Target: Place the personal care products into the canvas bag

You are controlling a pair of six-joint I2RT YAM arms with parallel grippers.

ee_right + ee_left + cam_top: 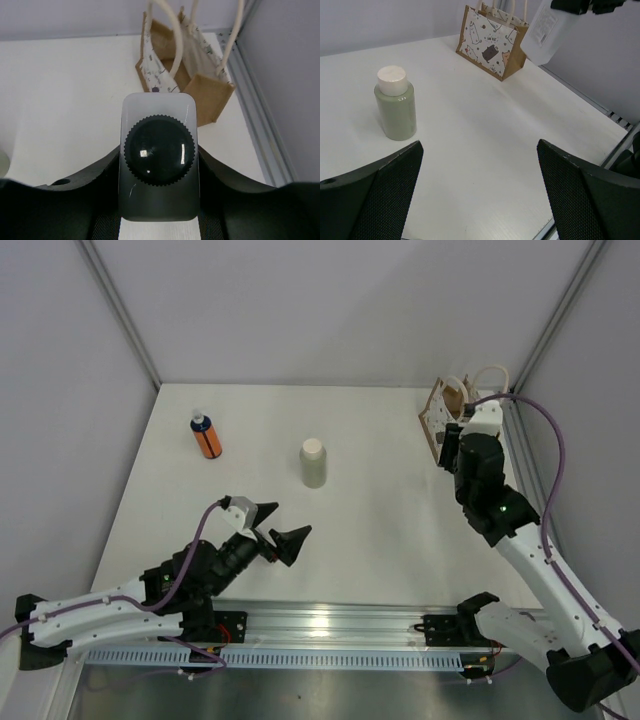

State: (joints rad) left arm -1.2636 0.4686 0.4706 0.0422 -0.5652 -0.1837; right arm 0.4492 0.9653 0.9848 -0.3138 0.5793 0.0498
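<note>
You're pinching a black-capped bottle (159, 150) in the right gripper (159, 210), seemingly just beside the canvas bag (205, 97); the left gripper (479, 150) is hanging spread.

This is a robotics lab test cell. A plain white table (380, 540) is boxed in at its far and side edges by blank pale-grey panel walls (330, 310) joined by slim aluminium struts (120, 312). Along the table's near edge runs a slotted aluminium rail (330, 622) carrying two black-and-white robot arms (530, 560) that trail purple cables (558, 440).
</note>
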